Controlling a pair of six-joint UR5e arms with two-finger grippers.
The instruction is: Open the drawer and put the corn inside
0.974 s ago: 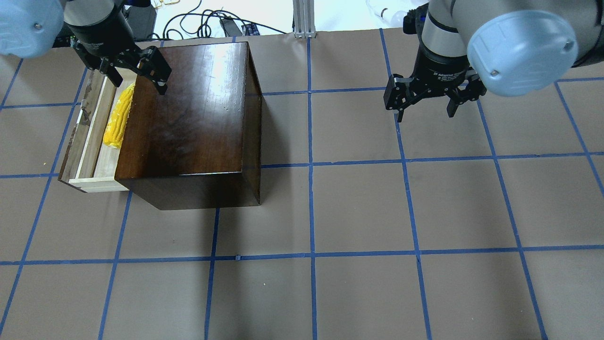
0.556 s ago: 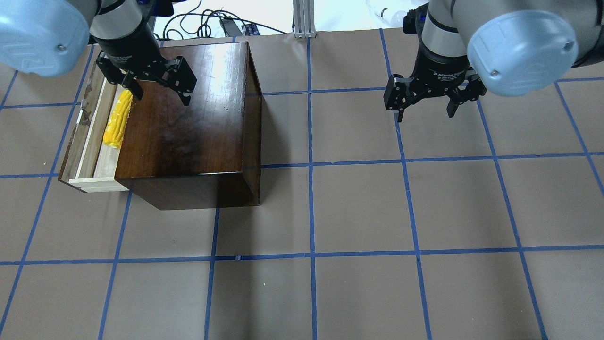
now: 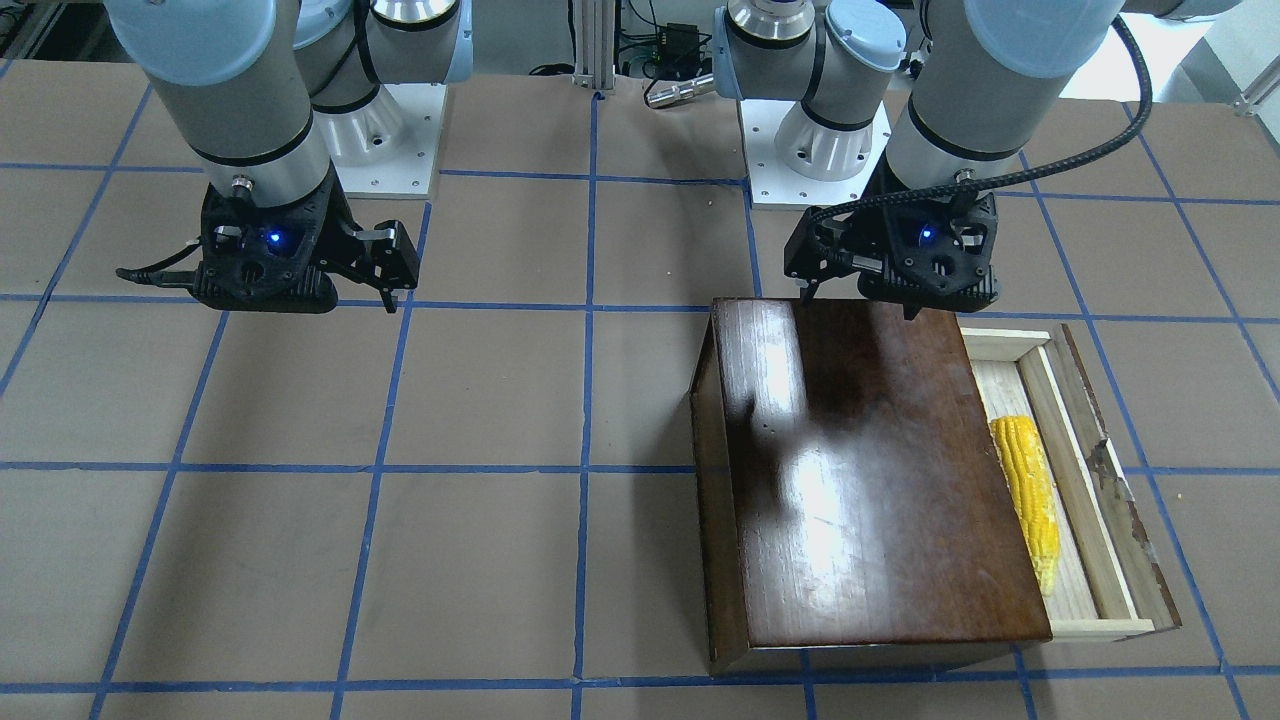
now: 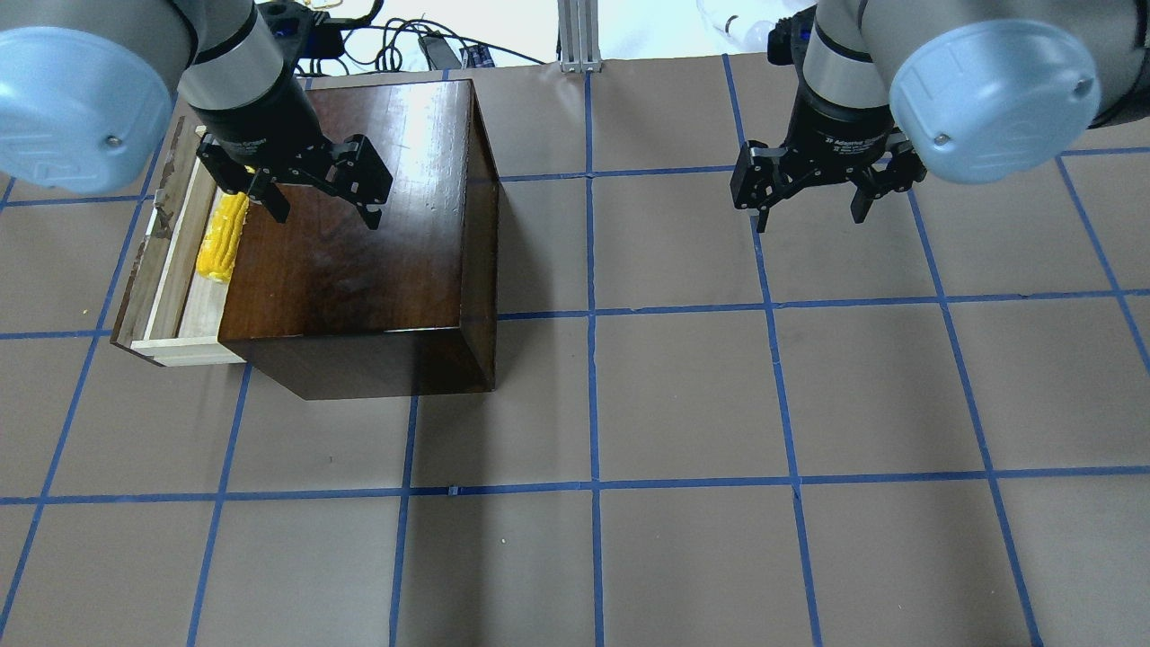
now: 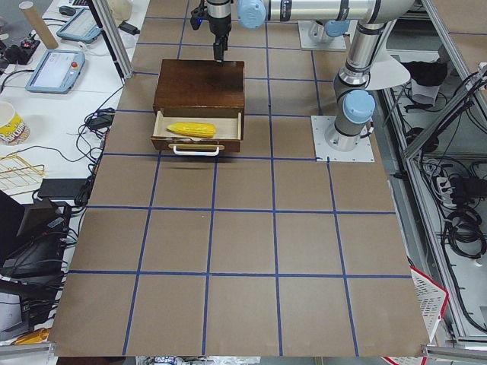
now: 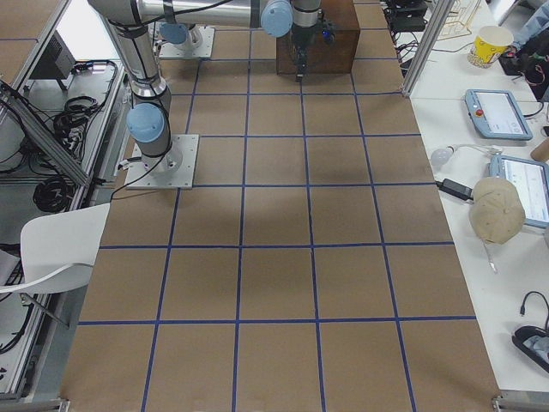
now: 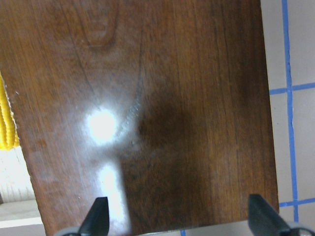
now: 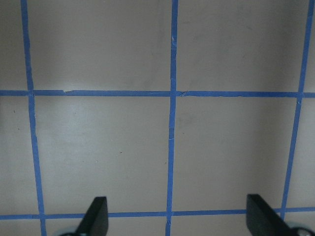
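Observation:
The drawer (image 4: 168, 270) stands pulled out of the left side of the dark-brown wooden box (image 4: 359, 252). The yellow corn (image 4: 222, 243) lies lengthwise inside it, loose, and also shows in the front view (image 3: 1025, 490) and the left side view (image 5: 190, 130). My left gripper (image 4: 327, 216) is open and empty. It hovers over the box top, just right of the corn. Its wrist view shows the glossy top between the fingertips (image 7: 96, 219) and a sliver of corn (image 7: 5, 123). My right gripper (image 4: 809, 221) is open and empty above bare table.
The brown table carries a blue tape grid (image 4: 591, 314). Cables (image 4: 395, 45) and a metal post (image 4: 579, 36) lie beyond the far edge. Both arm bases (image 3: 800, 150) stand on the robot's side. Side benches hold tablets (image 6: 497, 112).
My left gripper has moved right and nearer the robot, from above the drawer's far end to over the box top. The corn stays in the drawer. The right arm is still.

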